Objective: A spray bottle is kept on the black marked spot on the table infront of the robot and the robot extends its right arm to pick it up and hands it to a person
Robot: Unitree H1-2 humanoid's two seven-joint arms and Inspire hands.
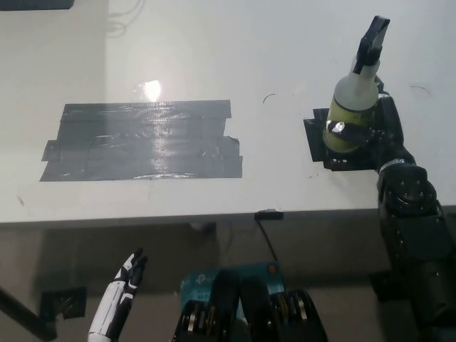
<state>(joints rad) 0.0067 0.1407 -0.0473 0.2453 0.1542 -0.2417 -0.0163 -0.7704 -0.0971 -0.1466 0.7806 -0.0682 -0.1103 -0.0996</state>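
Bottle: spray bottle point(350, 107) upright, directly inside my right hand point(370, 128), fingers wrapped around it.
Left hand point(130, 274): far off, low, fingers apart.

Single head view, steeply downward, over table point(214, 43) front edge

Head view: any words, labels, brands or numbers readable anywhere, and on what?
None can be read.
Translucent spray bottle with yellow-green label and black trigger head, gripped by the black right hand: no legible label.
Blue board below the white table's edge: white marks too blurred to read.
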